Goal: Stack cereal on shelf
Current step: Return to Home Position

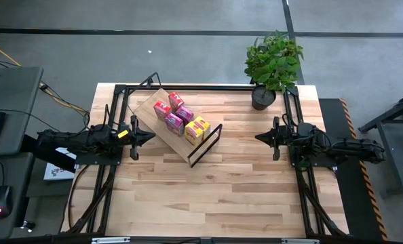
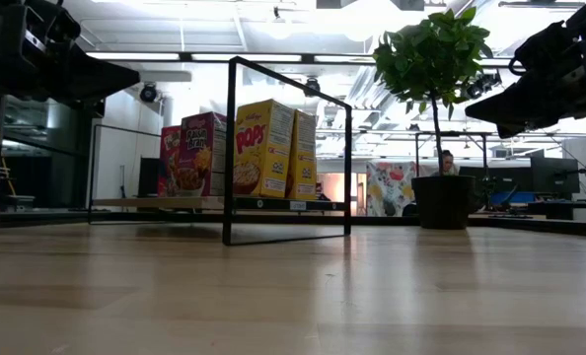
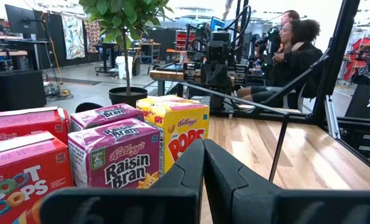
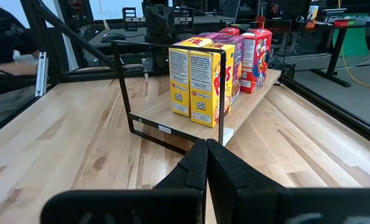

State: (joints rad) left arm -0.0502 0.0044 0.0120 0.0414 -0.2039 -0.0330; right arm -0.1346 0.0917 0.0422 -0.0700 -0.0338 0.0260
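Six small cereal boxes stand upright in two rows on the light wood shelf point(image 1: 146, 108), which lies slantwise on the table's far left part. The two red boxes point(image 1: 169, 104) are at its far end, the two pink-purple point(image 1: 180, 118) in the middle, and the two yellow point(image 1: 197, 129) next to the black wire frame point(image 1: 205, 145). My left gripper point(image 1: 152, 136) is shut and hovers just left of the shelf, touching nothing. My right gripper point(image 1: 258, 137) is also shut and hovers well to the right of the frame. The left wrist view shows the boxes point(image 3: 113, 155) close behind my left gripper point(image 3: 203, 152). In the right wrist view the yellow boxes point(image 4: 197, 78) show beyond my right gripper point(image 4: 207, 149).
A potted green plant point(image 1: 273, 61) stands at the table's far right corner, behind my right arm. Black frame rails run along the table's left, right and far sides. The near half of the tabletop point(image 1: 208, 196) is bare wood. People point(image 3: 291, 43) sit beyond the table.
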